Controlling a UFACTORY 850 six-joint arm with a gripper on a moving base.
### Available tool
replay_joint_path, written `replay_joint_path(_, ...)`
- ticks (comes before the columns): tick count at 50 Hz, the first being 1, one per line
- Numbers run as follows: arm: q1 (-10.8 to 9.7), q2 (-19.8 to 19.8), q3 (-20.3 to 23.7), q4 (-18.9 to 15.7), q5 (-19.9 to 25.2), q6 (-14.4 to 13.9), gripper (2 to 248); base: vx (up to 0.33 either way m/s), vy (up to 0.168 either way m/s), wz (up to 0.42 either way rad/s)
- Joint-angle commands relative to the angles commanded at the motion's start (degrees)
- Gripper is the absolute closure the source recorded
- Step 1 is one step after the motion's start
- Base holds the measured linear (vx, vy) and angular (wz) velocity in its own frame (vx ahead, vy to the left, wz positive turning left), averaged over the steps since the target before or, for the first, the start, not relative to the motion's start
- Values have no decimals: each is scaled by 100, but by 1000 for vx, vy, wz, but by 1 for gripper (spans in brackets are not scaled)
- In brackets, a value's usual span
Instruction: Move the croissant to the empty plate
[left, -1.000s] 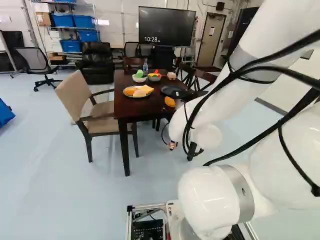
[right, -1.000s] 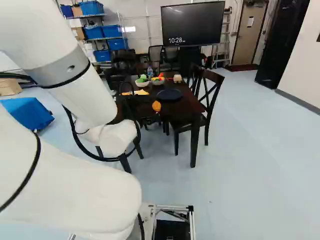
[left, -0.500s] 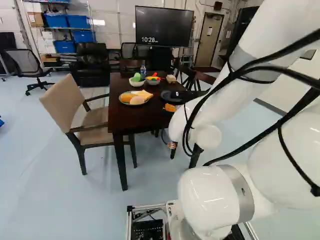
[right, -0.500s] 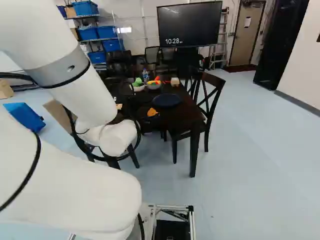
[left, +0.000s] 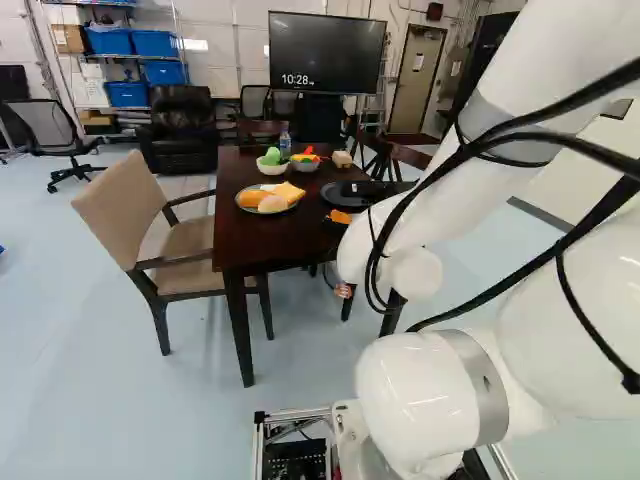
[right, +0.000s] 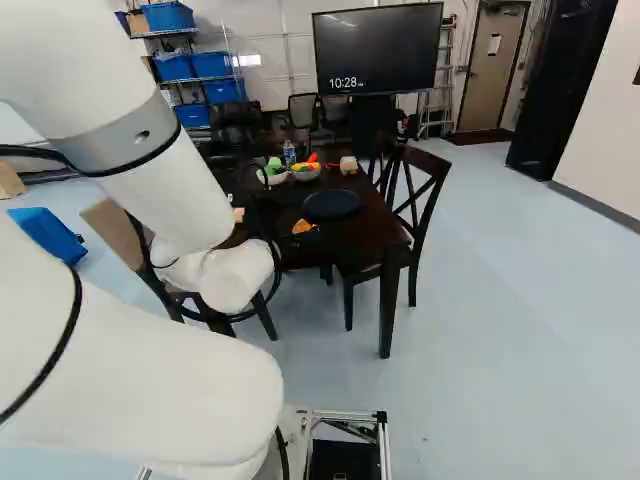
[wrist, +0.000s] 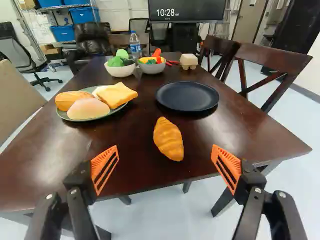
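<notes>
1. Gaping wide, our gripper (left: 343, 291) had hold of nothing.
2. Ahead of us, the croissant (wrist: 168, 139) lay near the edge of the table (wrist: 135, 170).
3. Beyond it sat the dark plate (wrist: 187, 96).
4. Beside these, we saw a loaded plate (wrist: 64, 116) of breads (wrist: 88, 108); two bowls (wrist: 120, 70) (wrist: 151, 68) and a bottle (wrist: 135, 46) stood farther back.
5. A beige armchair (left: 118, 210) and a dark wooden chair (right: 430, 200) flanked the table, well clear of our gripper.

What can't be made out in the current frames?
- Bread plate, right base view: mostly behind the arm.
- Croissant's underside, wrist view: turned toward the table.
- Lower contents of both bowls, wrist view: behind their walls.
- Screen's top, wrist view: cut by the edge.
</notes>
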Motion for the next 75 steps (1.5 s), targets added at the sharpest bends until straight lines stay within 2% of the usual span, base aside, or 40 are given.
replay_joint_path(25,-49,-319,-531,27,-257,0,3,0,0,0)
replay_joint_path(47,-92,-665,-1170,144,-1029,0,3,0,0,0)
replay_joint_path(75,-84,-914,-1811,295,-2117,0,3,0,0,0)
